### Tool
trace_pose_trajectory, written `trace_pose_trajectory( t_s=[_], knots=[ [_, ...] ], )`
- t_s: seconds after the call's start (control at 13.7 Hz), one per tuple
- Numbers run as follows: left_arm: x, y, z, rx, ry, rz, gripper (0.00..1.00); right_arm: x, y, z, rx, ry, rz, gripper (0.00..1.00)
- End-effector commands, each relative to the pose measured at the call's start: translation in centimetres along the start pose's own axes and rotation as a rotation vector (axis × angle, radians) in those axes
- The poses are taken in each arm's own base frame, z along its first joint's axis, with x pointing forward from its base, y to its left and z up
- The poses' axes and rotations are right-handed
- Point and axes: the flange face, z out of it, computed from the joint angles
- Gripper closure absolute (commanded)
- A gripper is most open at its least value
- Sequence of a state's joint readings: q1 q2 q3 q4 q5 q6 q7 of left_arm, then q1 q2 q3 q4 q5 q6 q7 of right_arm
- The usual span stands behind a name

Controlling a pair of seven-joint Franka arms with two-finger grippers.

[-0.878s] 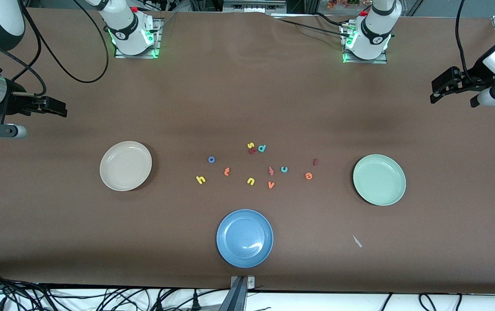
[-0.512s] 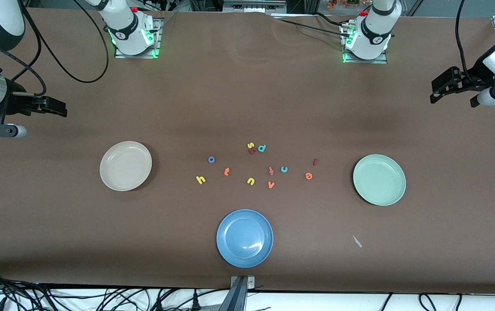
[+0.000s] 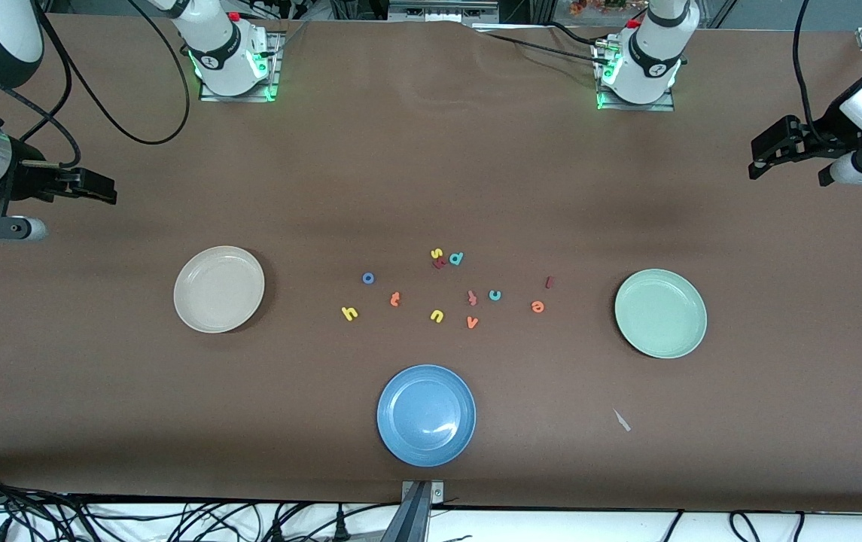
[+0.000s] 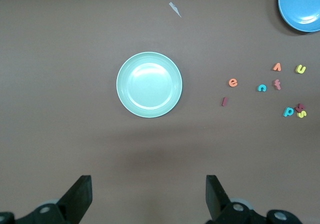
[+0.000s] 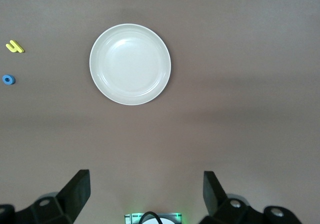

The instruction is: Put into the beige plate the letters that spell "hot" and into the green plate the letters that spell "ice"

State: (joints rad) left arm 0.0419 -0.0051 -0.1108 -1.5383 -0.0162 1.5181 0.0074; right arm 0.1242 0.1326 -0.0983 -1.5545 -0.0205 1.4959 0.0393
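Observation:
The beige plate [image 3: 219,289] [image 5: 130,64] lies toward the right arm's end, the green plate [image 3: 660,313] [image 4: 149,84] toward the left arm's end. Between them lie the yellow h [image 3: 349,313] [image 5: 15,47], blue o [image 3: 368,278] [image 5: 8,79], orange t [image 3: 395,299], dark red i [image 3: 549,282] [image 4: 224,101], teal c [image 3: 494,295] [image 4: 261,88] and orange e [image 3: 537,306] [image 4: 233,82]. My right gripper [image 3: 111,192] [image 5: 145,194] hangs open and empty over its end of the table. My left gripper [image 3: 754,159] [image 4: 149,196] does the same at its end. Both plates hold nothing.
A blue plate [image 3: 426,415] [image 4: 300,6] sits nearer the front camera than the letters. Other letters lie among the task's: yellow u [image 3: 437,316], orange v [image 3: 472,322], reddish f [image 3: 472,297], teal d [image 3: 456,258], yellow s [image 3: 436,253]. A pale scrap [image 3: 622,421] lies near the green plate.

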Motion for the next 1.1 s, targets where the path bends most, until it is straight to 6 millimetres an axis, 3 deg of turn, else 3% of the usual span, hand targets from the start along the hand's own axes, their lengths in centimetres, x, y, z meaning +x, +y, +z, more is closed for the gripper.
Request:
trace_pose_trajectory(
  t_s=[0.0, 1.02],
  knots=[
    [-0.09, 0.09, -0.55, 0.014, -0.004, 0.012, 0.00, -0.36, 0.03, -0.73, 0.004, 0.012, 0.000, 0.00],
    [-0.27, -0.07, -0.60, 0.014, -0.013, 0.012, 0.00, -0.30, -0.32, -0.81, 0.003, 0.019, 0.004, 0.00]
  ],
)
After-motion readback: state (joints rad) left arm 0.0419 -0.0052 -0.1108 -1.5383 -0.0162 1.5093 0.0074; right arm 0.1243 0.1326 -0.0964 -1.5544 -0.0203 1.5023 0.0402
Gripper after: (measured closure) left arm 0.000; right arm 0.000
